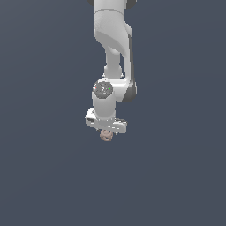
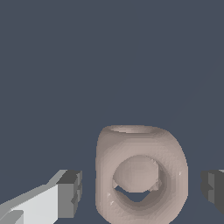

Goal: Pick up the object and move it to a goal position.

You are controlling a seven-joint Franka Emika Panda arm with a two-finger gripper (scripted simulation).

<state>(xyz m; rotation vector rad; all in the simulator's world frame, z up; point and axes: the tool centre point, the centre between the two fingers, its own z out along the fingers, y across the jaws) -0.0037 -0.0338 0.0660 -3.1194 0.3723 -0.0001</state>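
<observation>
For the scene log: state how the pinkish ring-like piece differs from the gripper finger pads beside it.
Colour: the ring-like piece is pinkish-tan; the finger pads are dark grey.
Shape: the ring-like piece is rounded and knobbly with a hole through it; the finger pads are blocky and flat-faced.
Position: the ring-like piece sits in the middle, with the finger pads on either side and a gap visible between them and it.
Both look matte.

Arm [image 1: 112, 39] running off the exterior view's top edge, gripper [image 1: 106, 128] body hiding at most the top edge of the object [image 1: 106, 135], fingertips not showing there, wrist view cropping the object's [image 2: 141, 175] lower rim, one finger [image 2: 214, 188] cut by the frame edge
</observation>
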